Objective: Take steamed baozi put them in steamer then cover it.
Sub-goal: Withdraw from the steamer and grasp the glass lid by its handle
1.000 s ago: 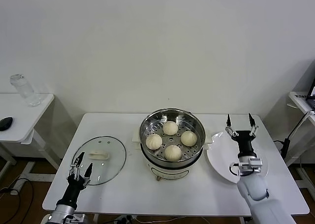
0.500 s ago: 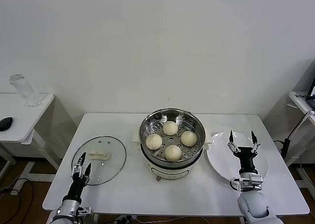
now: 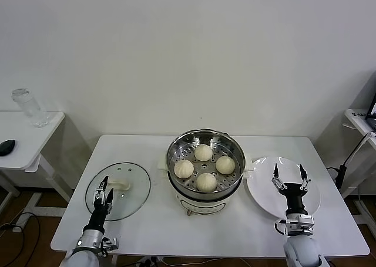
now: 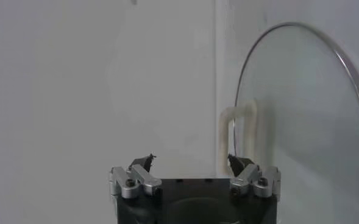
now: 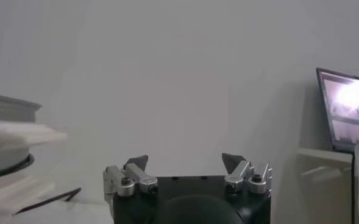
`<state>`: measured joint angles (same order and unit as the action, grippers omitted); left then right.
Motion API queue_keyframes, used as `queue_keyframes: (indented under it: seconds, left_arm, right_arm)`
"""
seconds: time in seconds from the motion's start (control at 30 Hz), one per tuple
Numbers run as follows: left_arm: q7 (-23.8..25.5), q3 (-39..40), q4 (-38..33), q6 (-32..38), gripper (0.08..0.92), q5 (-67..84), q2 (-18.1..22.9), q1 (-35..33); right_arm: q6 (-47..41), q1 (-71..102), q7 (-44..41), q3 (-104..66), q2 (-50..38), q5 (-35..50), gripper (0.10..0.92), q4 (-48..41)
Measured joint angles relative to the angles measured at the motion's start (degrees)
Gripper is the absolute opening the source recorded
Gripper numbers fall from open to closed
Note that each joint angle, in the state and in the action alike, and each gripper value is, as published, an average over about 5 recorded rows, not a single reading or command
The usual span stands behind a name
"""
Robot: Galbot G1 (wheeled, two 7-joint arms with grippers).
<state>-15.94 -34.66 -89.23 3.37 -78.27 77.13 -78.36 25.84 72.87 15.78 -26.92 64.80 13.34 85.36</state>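
Observation:
The steamer (image 3: 230, 177) stands open mid-table with several cream-white steamed baozi (image 3: 203, 152) on its perforated tray. The cover (image 3: 132, 196), a clear glass lid with a cream handle (image 3: 121, 185), lies flat on the table to its left. My left gripper (image 3: 105, 191) hovers open over the cover's near part, just short of the handle; the left wrist view shows the cover (image 4: 307, 122), the handle (image 4: 237, 137) and the empty left gripper (image 4: 191, 161). My right gripper (image 3: 288, 172) stands open and empty above the white plate (image 3: 264, 188). The right wrist view shows this gripper (image 5: 185, 161) and the steamer (image 5: 8, 140).
The white table (image 3: 153, 226) carries everything. A side table at the far left holds a glass jar (image 3: 26, 107) and a black mouse (image 3: 6, 146). Another table edge (image 3: 359, 117) stands at the far right, with a laptop (image 5: 347, 119) on it.
My right gripper has drawn back and down over the plate. My left gripper has crept forward over the cover toward its handle. Both stayed open.

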Motion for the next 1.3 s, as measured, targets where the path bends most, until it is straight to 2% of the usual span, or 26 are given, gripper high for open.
queue_keyframes:
  seconds: [1.17, 1.3]
  left_arm:
    - [-0.9, 2.3, 8.4, -0.2, 0.821, -0.3, 0.6, 8.8]
    - [-0.9, 2.3, 9.3, -0.1, 0.774, -0.1, 0.7, 9.4]
  right_arm:
    - [1.0, 2.2, -1.1, -1.7, 1.2, -0.7, 0.823, -0.5]
    - [1.0, 2.2, -1.1, -1.8, 1.1, -0.8, 0.823, -0.3]
